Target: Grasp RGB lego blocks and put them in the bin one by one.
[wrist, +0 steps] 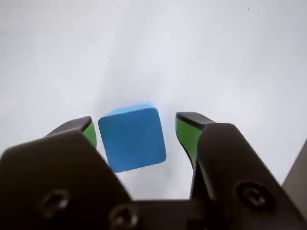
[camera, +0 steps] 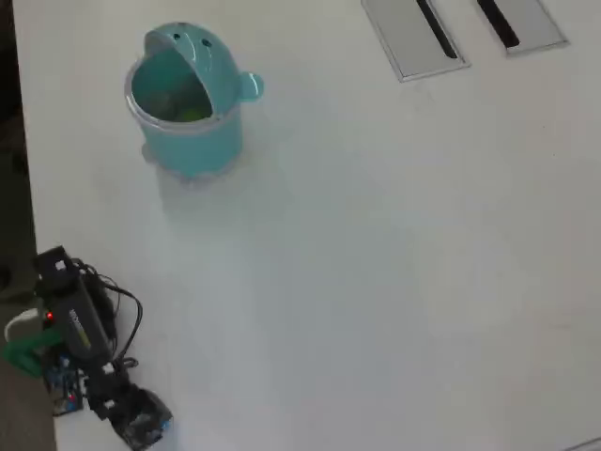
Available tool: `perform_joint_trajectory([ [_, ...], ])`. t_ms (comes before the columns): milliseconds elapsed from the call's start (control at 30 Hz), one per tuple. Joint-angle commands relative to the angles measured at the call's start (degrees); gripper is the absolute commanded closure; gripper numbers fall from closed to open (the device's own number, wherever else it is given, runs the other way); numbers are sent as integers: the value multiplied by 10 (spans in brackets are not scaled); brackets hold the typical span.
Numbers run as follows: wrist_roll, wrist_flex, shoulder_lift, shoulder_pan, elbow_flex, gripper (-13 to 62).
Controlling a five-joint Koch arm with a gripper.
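Starting with the white table (camera: 394,282), you have its surface filling the overhead view, with two grey slotted plates (camera: 413,38) at the top edge. Your teal bin (camera: 192,141) stands upright near the upper left corner in that view, hood with two dark dots at the far rim, side knob to the right; something yellow-green shows inside it, too blurred to name. Your arm (camera: 80,329) sits folded at the lower left edge, well apart from the bin. In the wrist view your gripper (wrist: 136,132) is spread, jaws parted, green-padded fingertips (wrist: 184,132) on either side. The blue block (wrist: 133,138) lies between them on the table, its left face just beside the left pad, a clear gap to the right pad. Neither pad visibly presses it.
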Motion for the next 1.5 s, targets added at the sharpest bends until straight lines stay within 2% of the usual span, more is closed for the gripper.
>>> perform_joint_trajectory([
  [0,-9,7,2,4,-47,185],
  [533,-23,14,-57,2,-54,190],
  [567,-22,14,-60,2,-54,211],
  [633,11,16,-62,0,-57,314],
  [700,29,14,-62,-5,-64,374],
  [867,24,14,-57,-13,-77,375],
  [1200,56,-25,58,-97,-92,374],
  [1467,60,-60,57,-131,-150,375],
])
